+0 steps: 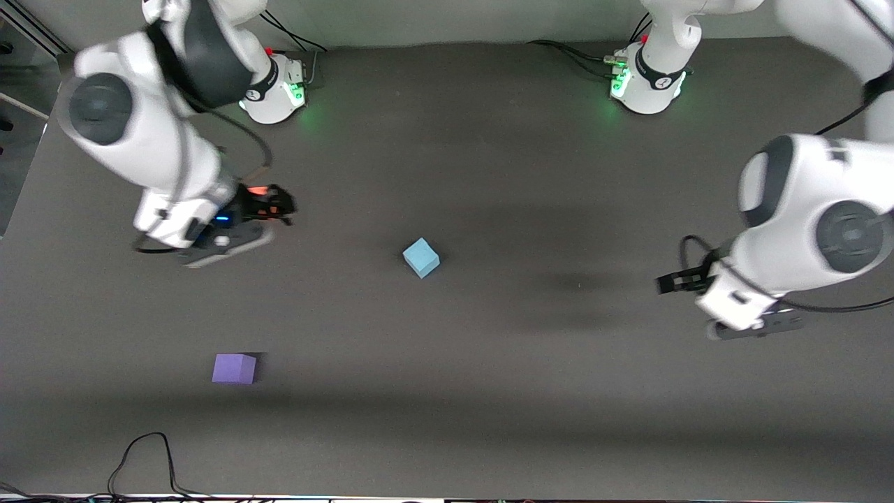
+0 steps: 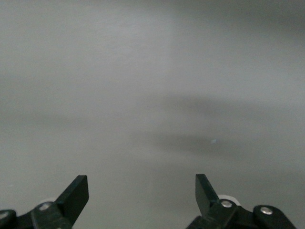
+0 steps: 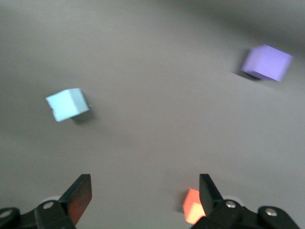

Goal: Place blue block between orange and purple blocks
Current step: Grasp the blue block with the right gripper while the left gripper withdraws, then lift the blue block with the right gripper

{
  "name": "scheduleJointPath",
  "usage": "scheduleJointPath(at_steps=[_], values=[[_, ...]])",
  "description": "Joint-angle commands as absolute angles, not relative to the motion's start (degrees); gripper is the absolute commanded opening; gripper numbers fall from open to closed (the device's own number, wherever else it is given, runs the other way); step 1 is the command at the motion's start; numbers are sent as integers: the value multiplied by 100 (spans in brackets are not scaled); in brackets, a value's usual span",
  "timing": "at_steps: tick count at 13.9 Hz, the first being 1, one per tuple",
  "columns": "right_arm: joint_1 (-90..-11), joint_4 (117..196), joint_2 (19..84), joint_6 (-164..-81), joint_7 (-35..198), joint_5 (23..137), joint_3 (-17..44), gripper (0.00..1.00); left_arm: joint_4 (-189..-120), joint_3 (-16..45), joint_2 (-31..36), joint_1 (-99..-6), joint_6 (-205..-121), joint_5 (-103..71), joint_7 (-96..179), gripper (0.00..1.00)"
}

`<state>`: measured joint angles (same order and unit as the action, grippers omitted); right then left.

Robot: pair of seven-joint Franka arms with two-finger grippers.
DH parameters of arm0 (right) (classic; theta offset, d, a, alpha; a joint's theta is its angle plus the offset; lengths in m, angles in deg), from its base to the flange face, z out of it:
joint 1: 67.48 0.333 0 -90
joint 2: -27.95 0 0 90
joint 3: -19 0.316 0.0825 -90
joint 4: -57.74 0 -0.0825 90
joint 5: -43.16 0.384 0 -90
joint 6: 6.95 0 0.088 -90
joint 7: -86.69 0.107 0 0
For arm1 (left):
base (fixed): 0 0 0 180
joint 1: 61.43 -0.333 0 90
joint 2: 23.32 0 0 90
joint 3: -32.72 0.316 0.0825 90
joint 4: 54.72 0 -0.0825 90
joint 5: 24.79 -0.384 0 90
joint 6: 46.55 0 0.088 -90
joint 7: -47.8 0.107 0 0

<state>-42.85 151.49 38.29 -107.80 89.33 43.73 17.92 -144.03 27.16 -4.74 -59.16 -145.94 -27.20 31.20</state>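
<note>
The blue block (image 1: 421,257) (image 3: 67,104) lies alone near the table's middle. The purple block (image 1: 234,368) (image 3: 267,62) sits nearer the front camera, toward the right arm's end. The orange block (image 1: 257,190) (image 3: 193,206) is mostly hidden under my right gripper (image 1: 274,206) (image 3: 143,191). That gripper is open and holds nothing. The orange block shows beside one fingertip (image 3: 206,188), in the gap between the two but far below them. My left gripper (image 1: 674,282) (image 2: 142,188) hangs open over bare table at the left arm's end, holding nothing.
A dark grey mat (image 1: 489,175) covers the table. Both arm bases (image 1: 276,84) (image 1: 646,80) stand along its edge farthest from the front camera. A black cable (image 1: 143,461) loops at the edge nearest that camera.
</note>
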Motion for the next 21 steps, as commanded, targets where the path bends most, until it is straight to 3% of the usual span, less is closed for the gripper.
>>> scheduleJointPath(at_steps=[1, 5, 10, 14, 21], values=[[-3753, 14353, 4744, -10784, 9011, 4439, 1715, 100, -15288, 2665, -1293, -6256, -14841, -2672, 3496, 100], [-3155, 14790, 5220, -11863, 9046, 4571, 1715, 100, -16097, 2744, -2154, -6643, -14789, -2734, 3594, 100], [-2477, 15484, 5730, -13243, 9688, 4562, 1715, 100, -16142, 2815, -2639, -6742, -14421, -2891, 4094, 100], [-2328, 16284, 5933, -14543, 9671, 4562, 1715, 100, -15862, 3859, -2675, -5811, -13762, -2989, 4103, 100], [-2319, 16566, 6205, -15336, 9600, 4510, 1680, 100, -15949, 3572, -2402, -5678, -13419, -2936, 3963, 100]])
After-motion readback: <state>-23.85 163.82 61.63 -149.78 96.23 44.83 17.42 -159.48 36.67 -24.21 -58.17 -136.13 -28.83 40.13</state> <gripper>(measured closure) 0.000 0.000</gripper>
